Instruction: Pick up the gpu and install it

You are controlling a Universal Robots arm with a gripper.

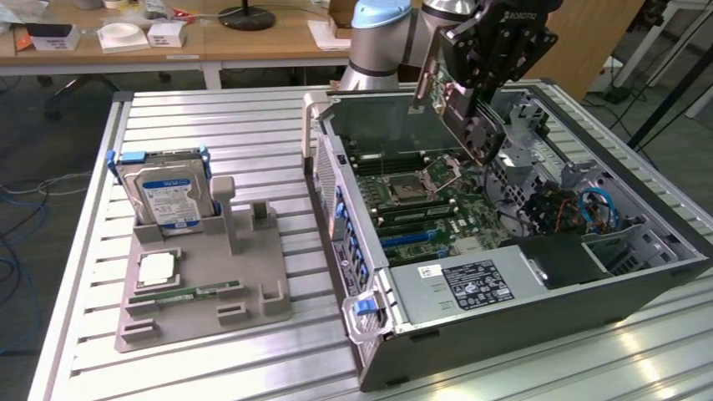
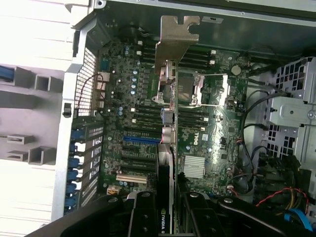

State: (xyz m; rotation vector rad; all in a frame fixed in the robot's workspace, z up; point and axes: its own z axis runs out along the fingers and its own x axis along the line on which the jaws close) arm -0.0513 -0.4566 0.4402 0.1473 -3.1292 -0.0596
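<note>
The arm's gripper (image 1: 482, 125) hangs over the open computer case (image 1: 535, 326), which lies on its side on the slatted metal table (image 1: 223, 125). It pinches the gpu (image 1: 443, 92). In the wrist view the two black fingers (image 2: 143, 217) press on either face of the card, which is seen edge-on between them. The gpu is held up in the air and tilted, above the motherboard (image 2: 148, 113) and close to the processor socket (image 2: 207, 91). It is not seated in any slot. Its silver end bracket (image 2: 173, 44) is at the end of the card farthest from the gripper, and the green circuit board faces the exterior view's left. A blue slot (image 2: 140, 139) lies on the motherboard just beside the line of the card. The power supply (image 1: 468, 284), with its black label, sits at the near end of the case. Well apart from the case, toward the exterior view's left, a gray holder tray (image 1: 200, 317) rests on the table. A hard drive (image 1: 169, 199) with a blue-white label stands upright at the tray's far end. A square processor chip (image 1: 156, 267) lies flat on the tray, with a narrow green memory stick (image 1: 184, 294) just beside it.
</note>
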